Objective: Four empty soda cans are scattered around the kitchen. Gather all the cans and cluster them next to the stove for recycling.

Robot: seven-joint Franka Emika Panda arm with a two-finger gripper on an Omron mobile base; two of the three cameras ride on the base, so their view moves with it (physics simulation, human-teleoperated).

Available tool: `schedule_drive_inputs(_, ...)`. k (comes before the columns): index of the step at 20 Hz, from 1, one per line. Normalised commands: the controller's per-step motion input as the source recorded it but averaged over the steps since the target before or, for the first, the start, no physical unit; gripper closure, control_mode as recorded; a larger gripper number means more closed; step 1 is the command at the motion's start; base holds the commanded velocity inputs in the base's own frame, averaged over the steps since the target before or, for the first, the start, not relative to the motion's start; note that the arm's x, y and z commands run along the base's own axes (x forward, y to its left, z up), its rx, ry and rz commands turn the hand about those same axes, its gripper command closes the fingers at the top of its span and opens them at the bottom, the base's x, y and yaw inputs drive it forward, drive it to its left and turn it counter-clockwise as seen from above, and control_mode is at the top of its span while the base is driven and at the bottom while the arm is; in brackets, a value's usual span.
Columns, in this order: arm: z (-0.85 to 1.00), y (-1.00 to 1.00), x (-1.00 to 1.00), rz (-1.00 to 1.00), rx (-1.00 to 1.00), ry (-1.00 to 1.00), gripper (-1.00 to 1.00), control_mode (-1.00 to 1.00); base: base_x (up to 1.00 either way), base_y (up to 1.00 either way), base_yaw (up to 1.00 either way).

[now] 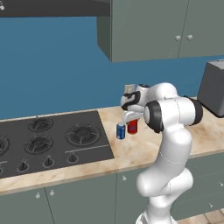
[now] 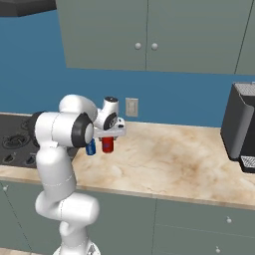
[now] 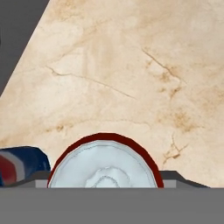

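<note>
Two soda cans are seen upright on the marble bench just right of the stove (image 1: 48, 140), a blue can (image 1: 120, 131) and a red can (image 1: 132, 127) set side by side, close together though contact between them cannot be confirmed. The hand (image 1: 131, 116) is poised directly over the red can, its silver top seen from above in the hand view, between the dark finger tips at either side. Whether the jaws are clamped on the red can or merely standing around it cannot be told; the can appears to be resting on or very near the bench surface. Both cans are stood with their long axes vertical, tops pointing up toward the wall cabinets (image 1: 166, 28).

Judged against the task, roughly half the work appears done: two of the four cans are gathered beside the cooktop, provided the red one is being set down rather than lifted. Two further cans are left to be found and brought over. A dark appliance (image 2: 241, 127) is seen at the far right of the bench.
</note>
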Motion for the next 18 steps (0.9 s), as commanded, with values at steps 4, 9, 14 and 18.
schedule_drive_inputs(4,-0.40,0.03,0.00,0.00,0.00,0.00,1.00,-1.00,0.00,0.00,0.00)
schedule_drive_inputs(9,-0.38,0.05,-0.10,0.00,0.00,0.00,-1.00,-1.00,0.00,0.00,0.00)
schedule_drive_inputs(14,-0.34,0.09,-0.28,0.00,0.00,0.00,-1.00,-1.00,0.00,0.00,0.00)
schedule_drive_inputs(18,-0.29,0.07,-0.32,0.00,0.00,0.00,-1.00,-1.00,0.00,0.00,0.00)
